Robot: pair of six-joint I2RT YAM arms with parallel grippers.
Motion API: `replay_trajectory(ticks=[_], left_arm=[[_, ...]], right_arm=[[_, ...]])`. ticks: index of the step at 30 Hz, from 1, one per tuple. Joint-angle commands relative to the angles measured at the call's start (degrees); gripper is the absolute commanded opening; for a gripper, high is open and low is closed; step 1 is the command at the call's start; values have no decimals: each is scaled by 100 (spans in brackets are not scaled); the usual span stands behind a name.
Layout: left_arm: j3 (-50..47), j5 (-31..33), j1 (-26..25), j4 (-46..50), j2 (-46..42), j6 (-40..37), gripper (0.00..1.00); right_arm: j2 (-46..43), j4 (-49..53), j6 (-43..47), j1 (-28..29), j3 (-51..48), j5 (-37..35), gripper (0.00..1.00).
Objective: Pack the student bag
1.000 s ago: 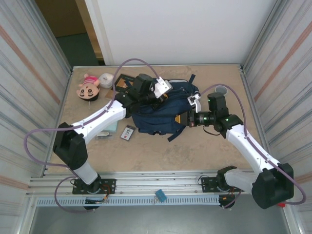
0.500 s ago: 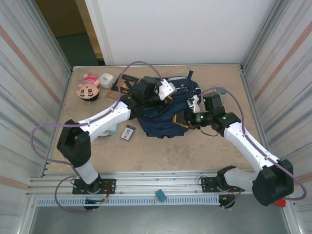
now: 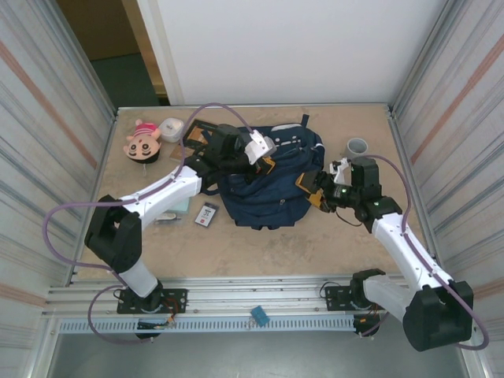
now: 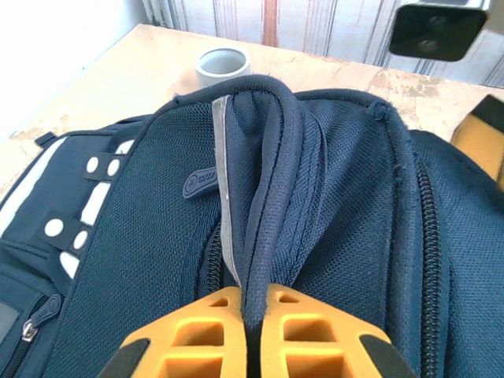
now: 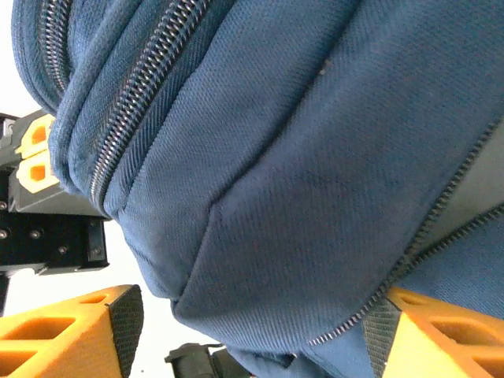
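Note:
The navy student bag (image 3: pixel 264 193) lies mid-table, zippers and white-stripe panel (image 4: pixel 47 205) showing. My left gripper (image 3: pixel 266 163) sits over its top; in the left wrist view the gripper (image 4: pixel 256 315) is shut on a raised fold of the bag's piped rim (image 4: pixel 272 173). My right gripper (image 3: pixel 310 190) stands open at the bag's right side. In the right wrist view its fingers (image 5: pixel 75 335) are spread wide, with the bag's bulging corner (image 5: pixel 276 197) between and above them; I cannot tell if it touches them.
A grey cup (image 3: pixel 357 146) stands at the back right, beyond the bag (image 4: pixel 223 63). A pink doll (image 3: pixel 142 142), a white round box (image 3: pixel 172 128) and a dark flat frame (image 3: pixel 201 132) lie at the back left. A small card (image 3: pixel 206 214) lies left of the bag.
The right arm has drawn back to the right, its gripper now open beside the bag. The bag has settled lower and wider on the table. The left gripper keeps its hold.

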State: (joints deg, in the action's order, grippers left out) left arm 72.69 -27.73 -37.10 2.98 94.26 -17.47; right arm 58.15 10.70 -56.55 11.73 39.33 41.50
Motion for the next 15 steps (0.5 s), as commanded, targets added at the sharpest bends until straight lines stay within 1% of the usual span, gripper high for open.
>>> replay_trajectory(ticks=[1,2,3,4,6,9,10,11,14,15], left_arm=[[85,-624,-7,-756,-426,119,0],[81,-629,-7,-749,-430,145,0],[66,-589,-24,-747,-441,177,0],[51,-501,-40,-747,-456,198,0],[20,-194,-101,-670,-524,177,0],[-25,271,-190,-477,-690,197,0],[-25,437,-213,-409,-749,252,3],[-29,650,-248,-288,-819,357,10],[-18,1207,-341,192,-1125,765,41],[-16,1485,-401,389,-1281,976,46]], right_arm=[[87,-922,-655,97,-40,-137,72],[137,-1022,-698,129,-11,-162,70],[189,-1113,-758,173,26,-203,65],[223,-1187,-817,221,47,-272,54],[275,-1354,-915,297,50,-397,39],[311,-1658,-998,388,14,-502,13],[305,-1729,-998,416,-2,-544,7],[285,-1777,-998,476,19,-630,4],[201,-1834,-998,638,48,-900,1],[167,-1834,-998,681,56,-1001,1]])
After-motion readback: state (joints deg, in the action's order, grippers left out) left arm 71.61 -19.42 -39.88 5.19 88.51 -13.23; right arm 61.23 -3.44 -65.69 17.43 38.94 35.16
